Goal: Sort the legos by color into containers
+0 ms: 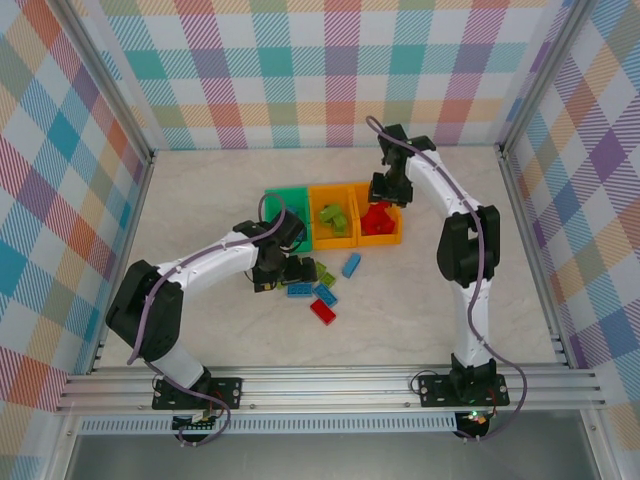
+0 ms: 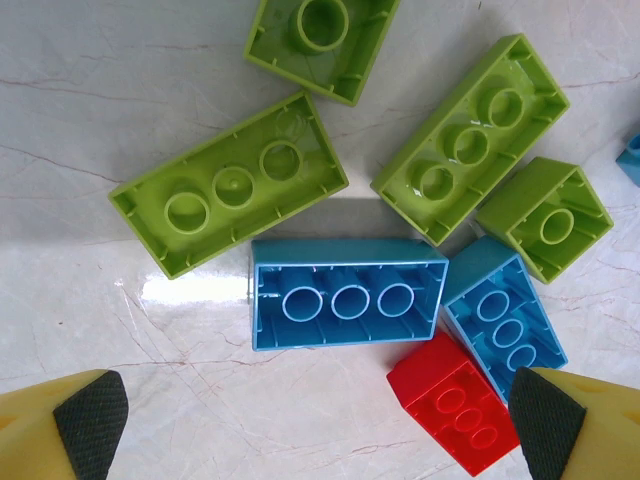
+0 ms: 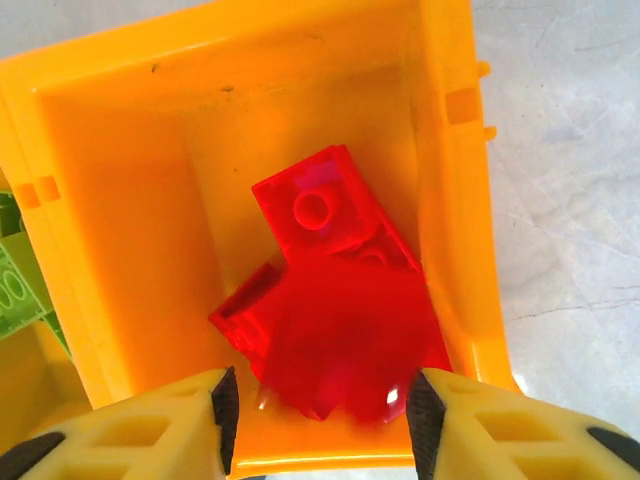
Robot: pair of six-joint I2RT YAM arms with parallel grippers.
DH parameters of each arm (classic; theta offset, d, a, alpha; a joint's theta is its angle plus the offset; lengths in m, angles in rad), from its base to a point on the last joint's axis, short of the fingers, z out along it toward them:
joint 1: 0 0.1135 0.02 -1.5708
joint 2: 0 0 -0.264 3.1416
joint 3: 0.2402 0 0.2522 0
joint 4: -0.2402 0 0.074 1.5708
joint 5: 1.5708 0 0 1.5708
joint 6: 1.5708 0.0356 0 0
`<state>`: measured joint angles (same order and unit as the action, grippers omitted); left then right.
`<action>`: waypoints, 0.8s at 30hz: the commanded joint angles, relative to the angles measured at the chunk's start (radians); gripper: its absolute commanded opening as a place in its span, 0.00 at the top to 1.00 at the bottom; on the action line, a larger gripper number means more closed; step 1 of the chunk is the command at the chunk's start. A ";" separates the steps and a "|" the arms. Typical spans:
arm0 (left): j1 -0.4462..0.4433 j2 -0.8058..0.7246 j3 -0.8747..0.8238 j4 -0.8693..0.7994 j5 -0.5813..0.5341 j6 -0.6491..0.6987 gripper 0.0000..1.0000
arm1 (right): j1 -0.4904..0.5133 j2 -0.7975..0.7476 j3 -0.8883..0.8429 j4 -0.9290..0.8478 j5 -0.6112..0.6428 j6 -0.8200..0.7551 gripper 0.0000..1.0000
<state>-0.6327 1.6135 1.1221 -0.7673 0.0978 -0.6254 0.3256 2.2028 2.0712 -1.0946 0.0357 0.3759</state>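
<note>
Over the right orange bin: red legos lie on its floor. One blurred red brick shows between the parted fingers of my right hand; I cannot tell if it is gripped. The middle orange bin holds lime bricks, and the green bin touches its left side. Loose lime brick, blue brick and small red brick lie clustered on the desk. My left hand hangs above them, fingers wide apart.

Legos were logged hollow sides up on the marbled surface: four lime green, two blue, one red brick. Jaws were seen wide apart at the lower corners.
</note>
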 commanded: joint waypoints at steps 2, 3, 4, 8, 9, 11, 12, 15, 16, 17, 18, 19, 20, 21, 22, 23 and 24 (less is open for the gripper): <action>-0.014 0.005 0.001 -0.013 -0.006 -0.007 0.00 | 0.007 0.005 0.031 -0.056 -0.047 -0.019 0.35; -0.020 0.013 0.000 -0.007 -0.001 -0.005 0.00 | 0.006 -0.003 0.023 -0.051 -0.056 -0.019 0.32; -0.029 0.023 0.000 0.001 0.001 -0.002 0.00 | 0.007 -0.017 0.013 -0.044 -0.060 -0.017 0.28; -0.048 0.064 0.015 0.009 0.004 0.008 0.02 | 0.007 -0.070 -0.045 -0.017 -0.068 -0.010 0.20; -0.048 0.074 0.016 0.013 0.006 0.006 0.03 | 0.007 -0.082 -0.060 -0.012 -0.073 -0.009 0.20; -0.050 0.089 0.015 0.018 0.005 -0.001 0.05 | 0.007 -0.101 -0.086 -0.007 -0.077 -0.007 0.20; -0.049 0.097 0.015 0.015 -0.001 -0.002 0.05 | 0.007 -0.112 -0.101 -0.002 -0.076 -0.005 0.19; -0.050 0.108 0.015 0.014 -0.012 0.003 0.06 | 0.007 -0.147 -0.151 0.014 -0.072 -0.003 0.19; -0.049 0.108 0.015 0.018 -0.014 0.003 0.06 | 0.007 -0.156 -0.164 0.020 -0.071 -0.004 0.19; -0.050 0.109 0.016 0.022 -0.016 0.004 0.06 | 0.007 -0.166 -0.178 0.023 -0.070 -0.003 0.19; -0.050 0.113 0.017 0.025 -0.017 0.002 0.06 | 0.007 -0.173 -0.190 0.027 -0.068 -0.004 0.19; -0.049 0.117 0.019 0.029 -0.016 0.002 0.06 | 0.007 -0.179 -0.197 0.029 -0.067 -0.004 0.19; -0.050 0.125 0.022 0.033 -0.014 0.000 0.06 | 0.007 -0.184 -0.205 0.031 -0.066 -0.003 0.19; -0.050 0.132 0.025 0.036 -0.016 -0.001 0.06 | 0.007 -0.188 -0.213 0.032 -0.067 -0.003 0.19; -0.049 0.138 0.029 0.037 -0.017 -0.003 0.06 | 0.007 -0.192 -0.220 0.035 -0.068 -0.003 0.19; -0.049 0.146 0.033 0.040 -0.017 -0.004 0.07 | 0.007 -0.197 -0.228 0.037 -0.069 -0.002 0.19; -0.049 0.152 0.039 0.040 -0.018 -0.006 0.07 | 0.007 -0.203 -0.237 0.040 -0.071 0.000 0.19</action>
<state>-0.6727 1.7428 1.1313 -0.7361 0.0917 -0.6247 0.3286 2.0426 1.8576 -1.0645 -0.0204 0.3698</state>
